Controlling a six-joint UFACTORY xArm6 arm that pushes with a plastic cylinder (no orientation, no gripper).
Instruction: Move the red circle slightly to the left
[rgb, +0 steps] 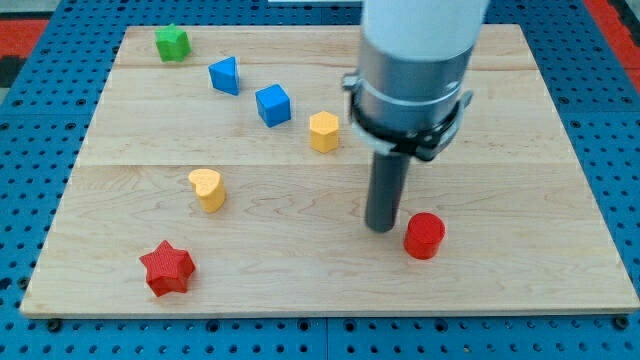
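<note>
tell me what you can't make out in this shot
- My tip sits just to the view's left of the red circle; whether they touch cannot be told at this angle.
- The arm above the grey collar is cut off by the view's top edge.
- A strip of the wooden board behind the rod and collar is hidden by them.

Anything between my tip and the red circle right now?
Nothing. In the camera view, my tip sits just to the view's left of the red circle, with only a sliver of bare board between them.
</note>
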